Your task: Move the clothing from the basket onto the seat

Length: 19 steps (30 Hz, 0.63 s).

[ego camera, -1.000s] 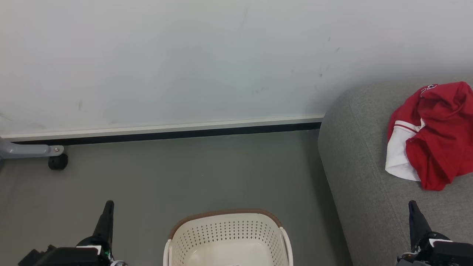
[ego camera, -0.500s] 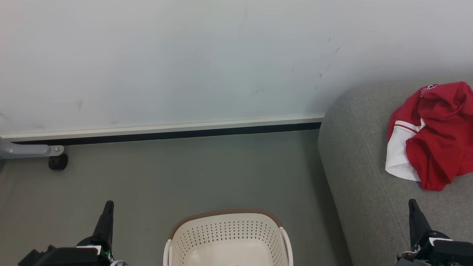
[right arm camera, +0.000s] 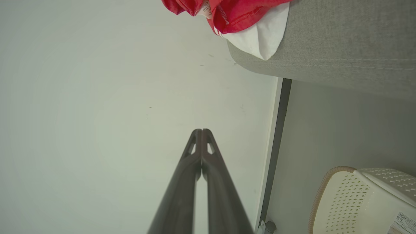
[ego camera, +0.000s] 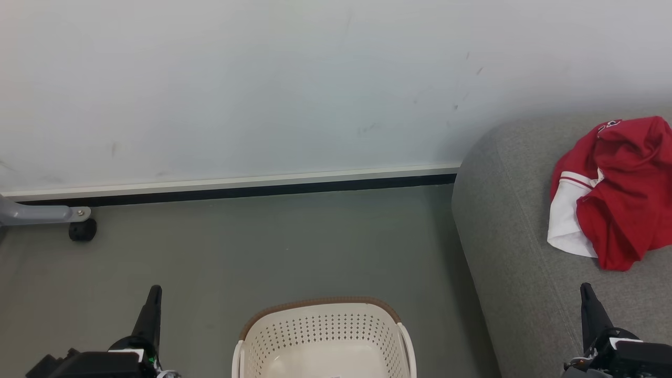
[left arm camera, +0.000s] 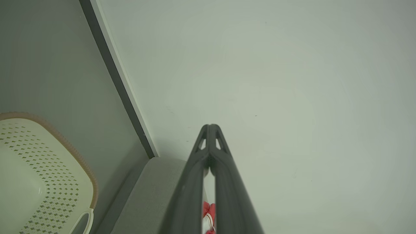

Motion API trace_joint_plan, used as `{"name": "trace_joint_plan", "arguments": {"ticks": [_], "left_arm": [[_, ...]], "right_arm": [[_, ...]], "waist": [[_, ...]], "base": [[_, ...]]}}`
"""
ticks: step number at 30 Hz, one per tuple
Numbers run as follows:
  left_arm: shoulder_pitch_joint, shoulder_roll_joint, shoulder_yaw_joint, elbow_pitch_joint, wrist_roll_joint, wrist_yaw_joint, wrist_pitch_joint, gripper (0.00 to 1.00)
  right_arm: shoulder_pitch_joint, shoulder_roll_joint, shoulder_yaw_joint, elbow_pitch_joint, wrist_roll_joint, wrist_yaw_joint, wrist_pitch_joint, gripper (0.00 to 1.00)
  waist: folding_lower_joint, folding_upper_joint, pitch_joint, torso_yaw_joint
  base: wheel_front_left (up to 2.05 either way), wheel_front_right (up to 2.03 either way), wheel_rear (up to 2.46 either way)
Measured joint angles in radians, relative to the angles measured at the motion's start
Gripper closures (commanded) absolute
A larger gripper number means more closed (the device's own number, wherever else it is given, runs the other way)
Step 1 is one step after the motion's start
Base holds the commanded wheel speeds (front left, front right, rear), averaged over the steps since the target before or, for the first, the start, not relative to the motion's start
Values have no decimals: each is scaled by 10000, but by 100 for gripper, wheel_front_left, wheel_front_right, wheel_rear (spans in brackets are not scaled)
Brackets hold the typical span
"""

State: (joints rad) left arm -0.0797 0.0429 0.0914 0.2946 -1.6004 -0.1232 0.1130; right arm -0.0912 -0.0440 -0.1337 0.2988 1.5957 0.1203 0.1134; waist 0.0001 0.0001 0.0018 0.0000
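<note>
I'm watching the left gripper [ego camera: 155,289] pointing up at the lower left of the head view, its two dark fingers pressing together tip to tip and carrying nothing. The right gripper [ego camera: 585,286] is doing the same at the lower right, closed on nothing, hanging over the front part of the grey sofa [ego camera: 504,236]. Between them, on the grey floor [ego camera: 273,247], the cream perforated laundry basket [ego camera: 320,302] is sitting with its brown rim facing me. In the right wrist view I'm making out a barcode sticker [right arm camera: 403,221] lying on the basket's pale bottom. The basket is standing just beside the sofa's rounded end but apart from it. The red clothing [ego camera: 625,194] is lying crumpled on the sofa seat, well beyond the right gripper, with white trim and a white panel spilling out toward the sofa's edge. Behind everything, a pale wall [ego camera: 262,79] is meeting the floor along a dark baseboard [ego camera: 236,190], and a grey leg with a black caster [ego camera: 82,230] is poking in at the far left.
</note>
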Motion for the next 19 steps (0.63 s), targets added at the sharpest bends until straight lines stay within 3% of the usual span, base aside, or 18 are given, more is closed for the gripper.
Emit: {"name": "trace_joint_plan", "arguments": {"ticks": [19], "left_arm": [[0,0,0,6,0,0,0,100]], "right_arm": [[0,0,2,0,2,0,0,100]], "waist": [[0,0,-1,0]], "base": [[0,0,0]]}}
